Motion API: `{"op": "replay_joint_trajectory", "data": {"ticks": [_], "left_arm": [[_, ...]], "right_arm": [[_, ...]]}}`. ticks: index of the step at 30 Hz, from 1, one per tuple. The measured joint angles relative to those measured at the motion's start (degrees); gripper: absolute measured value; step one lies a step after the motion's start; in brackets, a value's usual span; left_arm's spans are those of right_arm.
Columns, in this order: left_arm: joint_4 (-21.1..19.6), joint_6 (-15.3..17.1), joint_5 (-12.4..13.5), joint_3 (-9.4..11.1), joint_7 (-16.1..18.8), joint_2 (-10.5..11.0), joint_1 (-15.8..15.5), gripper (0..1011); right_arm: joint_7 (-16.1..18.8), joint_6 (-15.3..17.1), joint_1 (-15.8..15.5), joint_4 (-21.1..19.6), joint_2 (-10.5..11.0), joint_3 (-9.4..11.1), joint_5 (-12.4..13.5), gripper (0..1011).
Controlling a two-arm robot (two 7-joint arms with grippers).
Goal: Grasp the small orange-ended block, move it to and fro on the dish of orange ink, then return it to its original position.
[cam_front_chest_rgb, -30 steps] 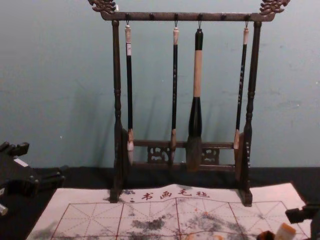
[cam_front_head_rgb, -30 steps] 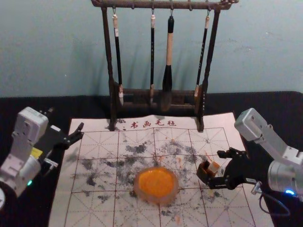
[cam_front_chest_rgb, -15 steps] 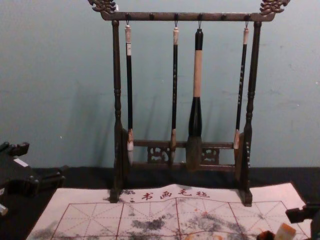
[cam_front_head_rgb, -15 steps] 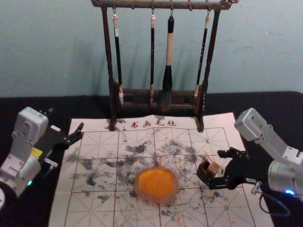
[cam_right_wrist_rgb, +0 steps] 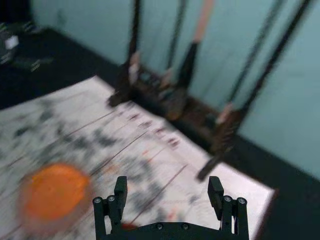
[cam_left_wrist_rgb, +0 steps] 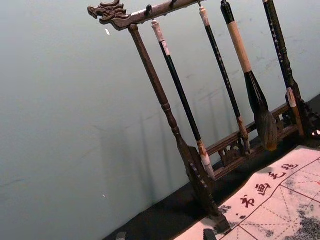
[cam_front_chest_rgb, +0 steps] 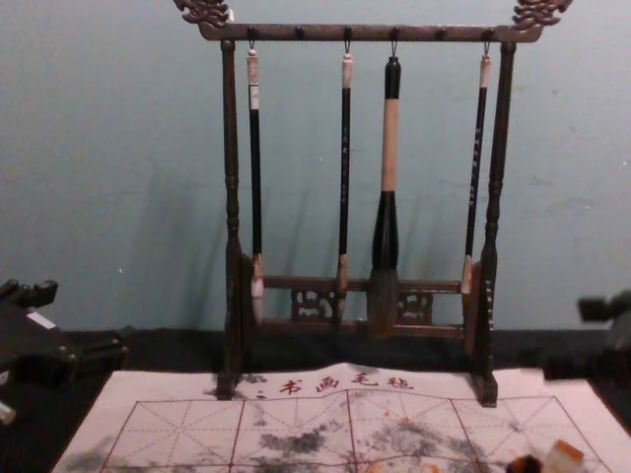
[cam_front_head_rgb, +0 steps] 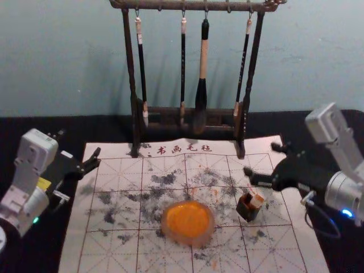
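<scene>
Since the earlier head view, our right hand [cam_front_head_rgb: 263, 159] has moved up and back from the block [cam_front_head_rgb: 257, 200], which it had been reaching around; block and dish [cam_front_head_rgb: 196, 240] have not visibly shifted. The right hand is now above the mat [cam_front_head_rgb: 108, 250], at its right side, its fingers well apart with nothing between them. Our left hand [cam_front_head_rgb: 93, 159] is parked by the mat's left edge, also spread and unloaded. The block leans in a small dark holder [cam_front_head_rgb: 248, 212], to the right of the dish of orange ink [cam_front_head_rgb: 187, 219].

We take this for the retreat after putting the block back, though these pictures alone can't settle it. If so, the main risk is that lean: should we swing low over the holder, a fingertip could clip the block's raised end and topple both, smearing orange on the mat. Wet ink might also make the block slip or cling if we need to straighten it. If the inking is still ahead of us, closing on a tilted block could grip it askew, or pinch the holder and drag it along. Swinging wide could also knock the brush stand [cam_front_head_rgb: 244, 114].
</scene>
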Motion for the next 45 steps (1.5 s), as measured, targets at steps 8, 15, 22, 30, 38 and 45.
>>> {"op": "replay_joint_trajectory", "data": {"ticks": [8, 15, 22, 30, 38, 45], "left_arm": [[0.0, 0.0, 0.0, 0.0, 0.0, 0.0, 0.0, 1001], [0.0, 0.0, 0.0, 0.0, 0.0, 0.0, 0.0, 1001], [0.0, 0.0, 0.0, 0.0, 0.0, 0.0, 0.0, 1001], [0.0, 0.0, 0.0, 0.0, 0.0, 0.0, 0.0, 1001], [0.0, 0.0, 0.0, 0.0, 0.0, 0.0, 0.0, 1001], [0.0, 0.0, 0.0, 0.0, 0.0, 0.0, 0.0, 1001]], "right_arm": [[-10.9, -5.6, -2.8, 1.5, -4.9, 4.0, -4.3, 1003], [-19.3, -10.1, -4.4, 5.8, -7.3, 4.2, -11.8, 1003], [-22.9, -11.5, -4.8, 10.5, -9.3, 4.6, -15.2, 1003], [-23.2, -11.4, -4.1, 12.8, -10.5, 4.5, -16.6, 1003], [-23.2, -11.4, -4.1, 12.4, -10.3, 4.5, -16.4, 1003], [-23.1, -11.3, -4.2, 12.2, -10.2, 4.5, -16.2, 1003]]}}
